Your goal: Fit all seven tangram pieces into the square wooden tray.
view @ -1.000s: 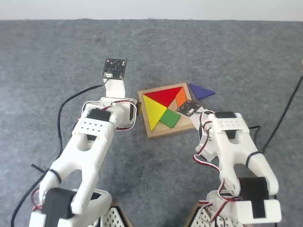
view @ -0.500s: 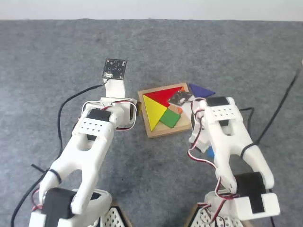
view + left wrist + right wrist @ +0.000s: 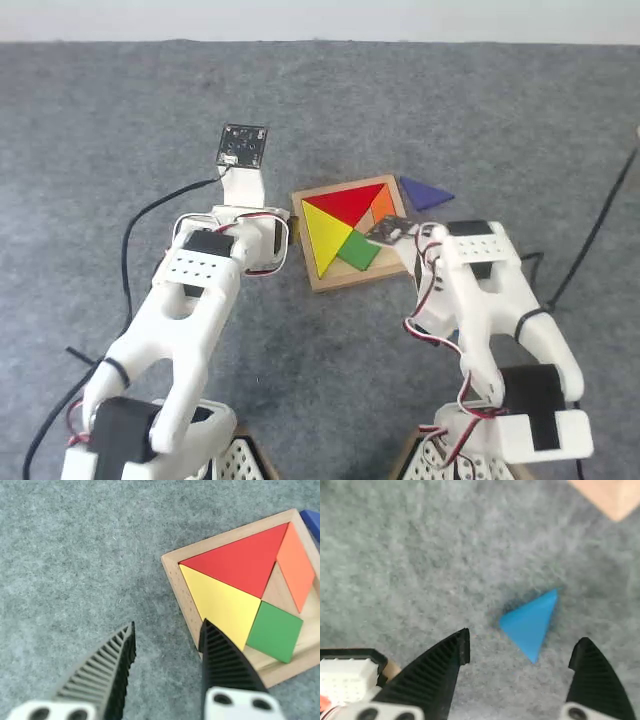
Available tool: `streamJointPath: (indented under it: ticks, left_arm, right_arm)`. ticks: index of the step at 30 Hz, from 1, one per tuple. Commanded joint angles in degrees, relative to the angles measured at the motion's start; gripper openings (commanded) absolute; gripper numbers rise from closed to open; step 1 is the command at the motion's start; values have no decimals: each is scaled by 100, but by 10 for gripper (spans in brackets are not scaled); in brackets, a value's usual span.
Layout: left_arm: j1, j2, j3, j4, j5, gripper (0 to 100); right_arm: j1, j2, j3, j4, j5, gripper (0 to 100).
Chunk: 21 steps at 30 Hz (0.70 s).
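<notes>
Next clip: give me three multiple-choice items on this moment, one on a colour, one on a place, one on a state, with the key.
1. What colour is the square piece in the wooden tray?
A) purple B) green C) red
2. Where is the light blue triangle?
A) in the tray B) leaning on the tray's rim C) flat on the grey mat
3. How is the right hand?
A) open, holding nothing B) shut on the triangle C) shut on the tray's rim
Key: 1 B, the left wrist view shows it green; 2 C, it lies on the mat, away from the tray; 3 A, it gapes wide above the triangle.
</notes>
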Motion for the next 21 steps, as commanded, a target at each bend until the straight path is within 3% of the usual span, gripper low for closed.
streamJointPath:
  ticks: [1,5,10,21]
  left_arm:
    - [-53,-105,-75,0,-44,195]
    - [-44,-105,-57,0,-44,195]
    - [-44,-105,-57,0,-44,195]
    - [-53,-105,-57,0,-44,195]
  right_arm:
    - [75,13,193,-585,-237,313]
    - [84,22,431,-1095,-536,292]
    - [84,22,466,-1297,-624,177]
    - [31,-75,264,-1095,-642,169]
